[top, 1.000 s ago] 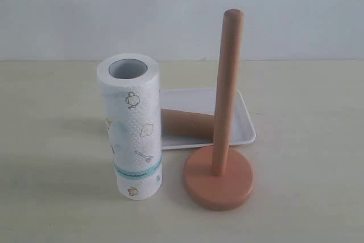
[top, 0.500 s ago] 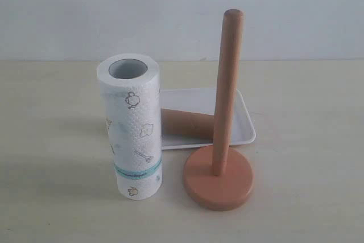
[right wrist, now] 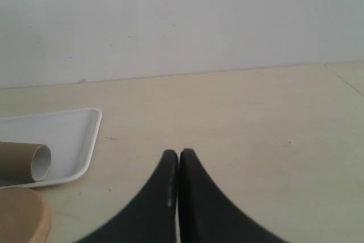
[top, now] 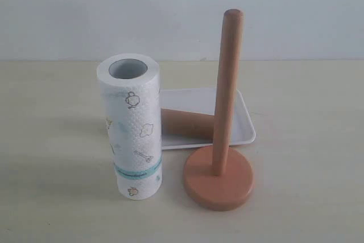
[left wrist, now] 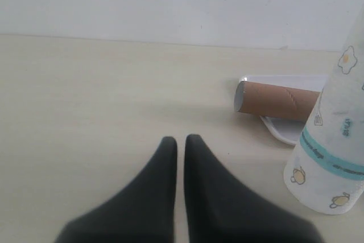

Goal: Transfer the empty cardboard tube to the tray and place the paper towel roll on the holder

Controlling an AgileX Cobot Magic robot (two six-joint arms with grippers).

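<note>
The paper towel roll (top: 133, 126) stands upright on the table, left of the holder (top: 220, 163), whose pole (top: 227, 83) is bare. The brown cardboard tube (top: 187, 123) lies on its side in the white tray (top: 244, 123) behind them. In the left wrist view the tube (left wrist: 276, 98) rests across the tray's rim (left wrist: 278, 131), with the roll (left wrist: 333, 146) beside it. My left gripper (left wrist: 180, 139) is shut and empty over bare table. My right gripper (right wrist: 178, 153) is shut and empty too, with the tube's end (right wrist: 25, 162), the tray (right wrist: 74, 135) and the holder base (right wrist: 23, 214) off to its side.
A pale wall runs behind the light tabletop (top: 307, 95). Neither arm shows in the exterior view.
</note>
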